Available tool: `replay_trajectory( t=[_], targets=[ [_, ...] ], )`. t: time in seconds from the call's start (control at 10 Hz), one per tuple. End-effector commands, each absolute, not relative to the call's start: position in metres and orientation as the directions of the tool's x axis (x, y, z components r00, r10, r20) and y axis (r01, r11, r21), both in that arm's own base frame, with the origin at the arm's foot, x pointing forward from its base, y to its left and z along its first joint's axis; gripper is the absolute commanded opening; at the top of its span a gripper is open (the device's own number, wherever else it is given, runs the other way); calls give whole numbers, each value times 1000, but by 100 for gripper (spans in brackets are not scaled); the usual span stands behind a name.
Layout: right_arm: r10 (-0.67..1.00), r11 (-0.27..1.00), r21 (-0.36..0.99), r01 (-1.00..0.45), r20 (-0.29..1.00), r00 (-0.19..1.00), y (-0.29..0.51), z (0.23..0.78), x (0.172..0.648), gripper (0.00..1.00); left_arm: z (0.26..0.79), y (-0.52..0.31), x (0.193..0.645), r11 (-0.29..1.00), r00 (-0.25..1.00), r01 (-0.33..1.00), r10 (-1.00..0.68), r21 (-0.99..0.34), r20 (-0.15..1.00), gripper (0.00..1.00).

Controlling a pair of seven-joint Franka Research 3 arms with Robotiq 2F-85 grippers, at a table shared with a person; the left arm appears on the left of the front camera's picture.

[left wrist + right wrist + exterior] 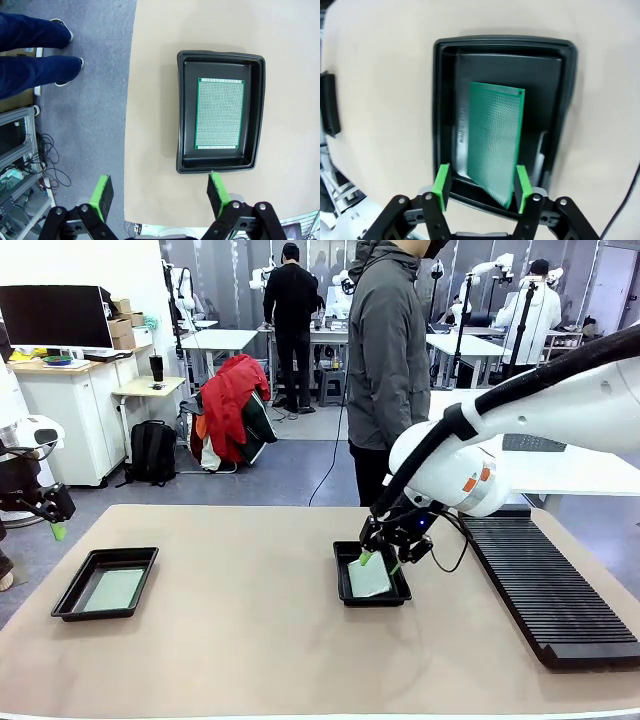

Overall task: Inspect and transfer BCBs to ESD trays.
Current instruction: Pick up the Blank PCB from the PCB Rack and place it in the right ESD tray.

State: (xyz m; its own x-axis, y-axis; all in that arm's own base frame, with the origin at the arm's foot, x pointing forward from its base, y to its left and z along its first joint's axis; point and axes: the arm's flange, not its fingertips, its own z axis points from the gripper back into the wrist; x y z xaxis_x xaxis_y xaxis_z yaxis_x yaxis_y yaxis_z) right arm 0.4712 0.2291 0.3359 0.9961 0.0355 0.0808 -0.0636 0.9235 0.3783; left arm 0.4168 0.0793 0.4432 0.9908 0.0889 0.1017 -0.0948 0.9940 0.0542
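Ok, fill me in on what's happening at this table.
The right gripper hangs open over the middle ESD tray, with a green BCB lying tilted in it between the pads. The left gripper is open and idle above the other tray, where a second BCB lies flat. A person stands at the far side.

The front camera is looking across the table (250,640) toward the person (388,360), while each wrist camera is peering closely down over one tray.

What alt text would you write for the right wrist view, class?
A green circuit board leans tilted in a black tray on a tan table, its near end between the right gripper's open green-padded fingers.
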Motion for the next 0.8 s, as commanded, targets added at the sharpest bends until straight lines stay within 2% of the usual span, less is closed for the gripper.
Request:
replay_trajectory(
  t=[0.0,0.3,0.7],
  targets=[
    [23,969,244,-33,46,999,242,361,476,100,442,79,418,994,990,-95,89,55,105,100],
    [21,994,110,-22,13,1000,245,383,479,98,442,79,418,994,990,-95,89,55,105,100],
    [36,996,83,-36,12,999,238,390,484,100,442,79,418,994,990,-95,89,55,105,100]
  ],
)
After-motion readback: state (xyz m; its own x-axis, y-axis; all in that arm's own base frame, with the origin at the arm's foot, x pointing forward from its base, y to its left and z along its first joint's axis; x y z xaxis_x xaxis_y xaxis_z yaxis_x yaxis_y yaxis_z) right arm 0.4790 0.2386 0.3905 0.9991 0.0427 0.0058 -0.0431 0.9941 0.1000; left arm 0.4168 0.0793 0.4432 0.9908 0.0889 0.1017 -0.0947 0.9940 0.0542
